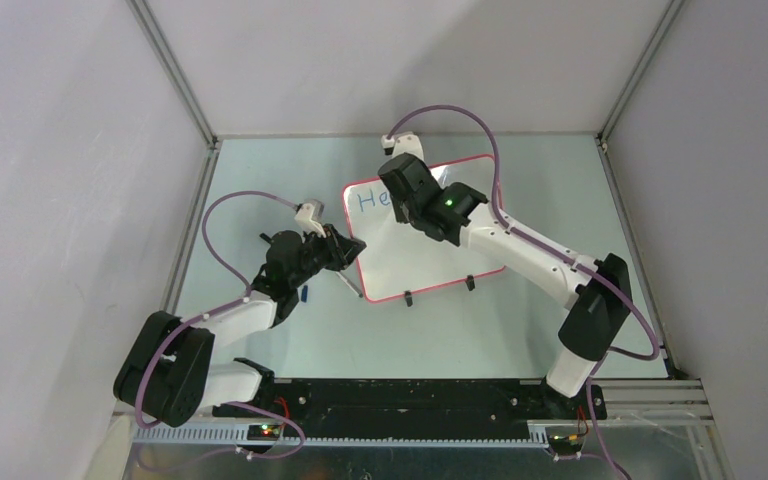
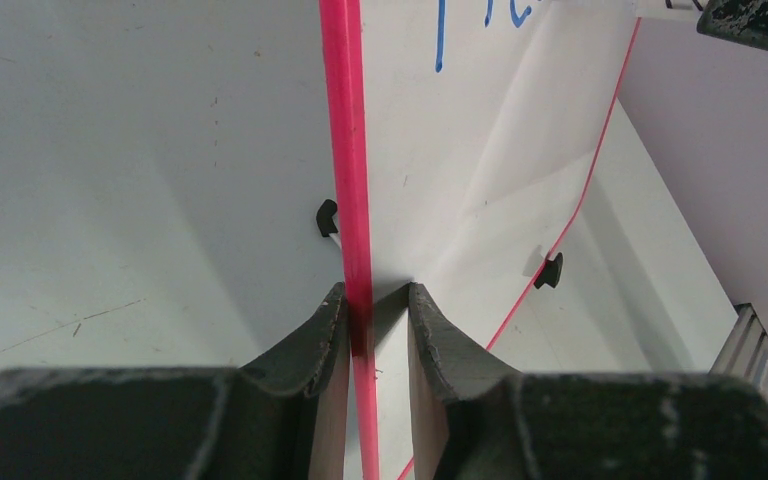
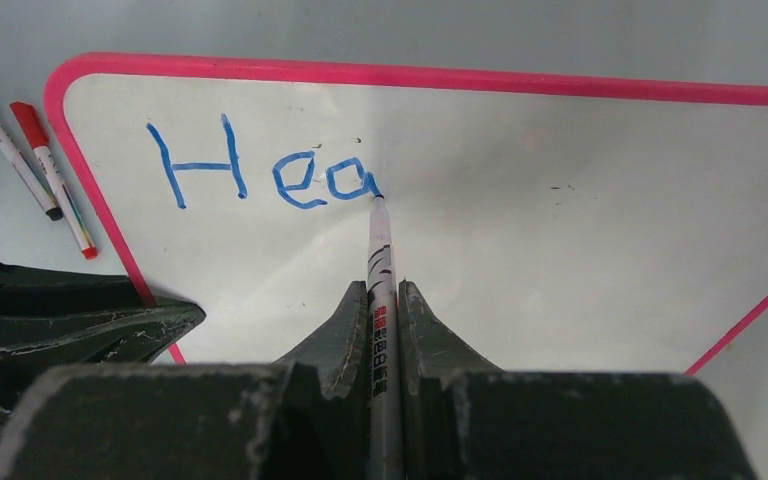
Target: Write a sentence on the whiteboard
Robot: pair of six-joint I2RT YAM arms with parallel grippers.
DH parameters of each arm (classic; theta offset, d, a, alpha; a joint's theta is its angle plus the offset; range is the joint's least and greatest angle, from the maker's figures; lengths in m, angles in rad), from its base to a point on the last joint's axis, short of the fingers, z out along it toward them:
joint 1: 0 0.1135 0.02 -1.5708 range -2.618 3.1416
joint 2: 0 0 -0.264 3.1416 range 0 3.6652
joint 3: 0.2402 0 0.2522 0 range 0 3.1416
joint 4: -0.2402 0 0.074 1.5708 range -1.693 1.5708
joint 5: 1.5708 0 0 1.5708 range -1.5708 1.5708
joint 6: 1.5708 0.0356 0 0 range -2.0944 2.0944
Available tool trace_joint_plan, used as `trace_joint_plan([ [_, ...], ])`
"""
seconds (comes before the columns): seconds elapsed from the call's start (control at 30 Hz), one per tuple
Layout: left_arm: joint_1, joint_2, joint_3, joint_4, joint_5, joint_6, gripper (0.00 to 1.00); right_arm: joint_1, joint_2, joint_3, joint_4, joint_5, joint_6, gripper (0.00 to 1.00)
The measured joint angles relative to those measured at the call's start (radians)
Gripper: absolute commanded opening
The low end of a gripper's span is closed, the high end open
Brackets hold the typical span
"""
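Left wrist view showed your left gripper (image 2: 370, 300) pinched narrowly on the whiteboard (image 2: 480, 150) at its red edge, close to a black foot (image 2: 326, 217). Your right gripper (image 3: 383, 300) was clamped on a marker (image 3: 379, 240), whose tip touched the board at the end of the sentence (image 3: 260, 170). The sentence read "Hea" in blue near the board's top-left corner. Beyond that corner a black-capped pen (image 3: 10, 148) and a red-capped pen (image 3: 52, 180) lay side by side on the table (image 1: 560, 180).
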Motion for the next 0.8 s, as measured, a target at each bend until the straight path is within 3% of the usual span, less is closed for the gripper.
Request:
trace_joint_plan([
  [0.5, -0.002, -0.002, 0.0, 0.0, 0.0, 0.006, 0.09, 0.0, -0.025, -0.014, 0.0, -0.01, 0.006, 0.0],
  [0.8, -0.002, -0.002, 0.0, 0.0, 0.0, 0.006, 0.12, 0.005, -0.137, -0.077, 0.048, -0.014, -0.01, 0.0],
])
